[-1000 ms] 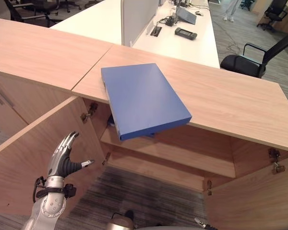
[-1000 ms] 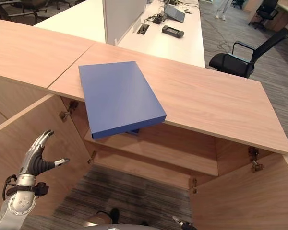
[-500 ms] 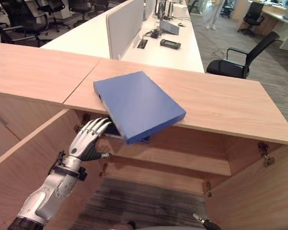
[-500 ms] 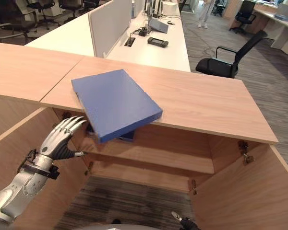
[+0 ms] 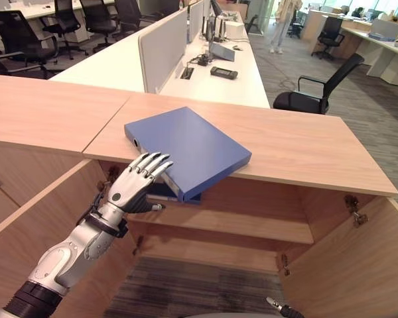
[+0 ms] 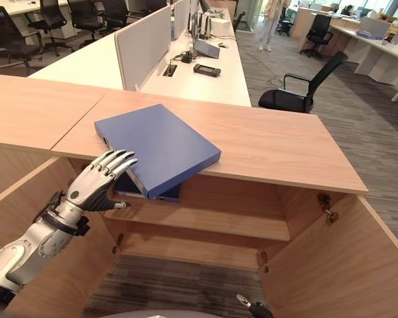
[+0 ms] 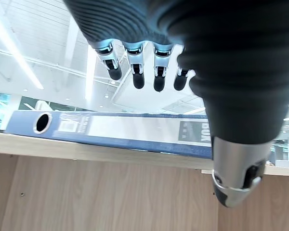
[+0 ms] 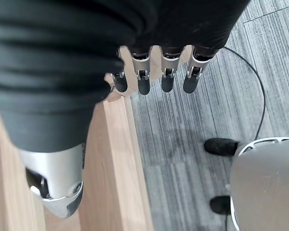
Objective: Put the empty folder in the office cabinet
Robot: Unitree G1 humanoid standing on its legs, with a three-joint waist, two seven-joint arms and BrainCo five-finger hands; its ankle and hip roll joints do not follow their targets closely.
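A blue folder [image 5: 189, 146] lies flat on the wooden cabinet top [image 5: 298, 146], its near corner hanging out over the open cabinet's front edge. My left hand [image 5: 134, 187] is raised to that overhanging corner, fingers straight and spread, their tips over the folder's near-left edge; I cannot tell if they touch it. In the left wrist view the folder's spine [image 7: 130, 132] with its round hole runs across just past the straight fingers [image 7: 137, 77]. My right hand [image 8: 164, 79] hangs low beside a wooden door edge [image 8: 113, 159], fingers relaxed, holding nothing.
Both cabinet doors stand open: one at the left [image 5: 33, 218], one at the right [image 5: 358, 265]. An inner shelf [image 5: 252, 222] lies below the top. A darker blue piece [image 5: 186, 196] shows under the folder's overhang. White desks with a divider [image 5: 162, 46] and a black chair [image 5: 312, 99] stand behind.
My left hand has risen from low by the left door up to the folder's overhanging corner. The head views have tilted up. The folder stays in place on the cabinet top.
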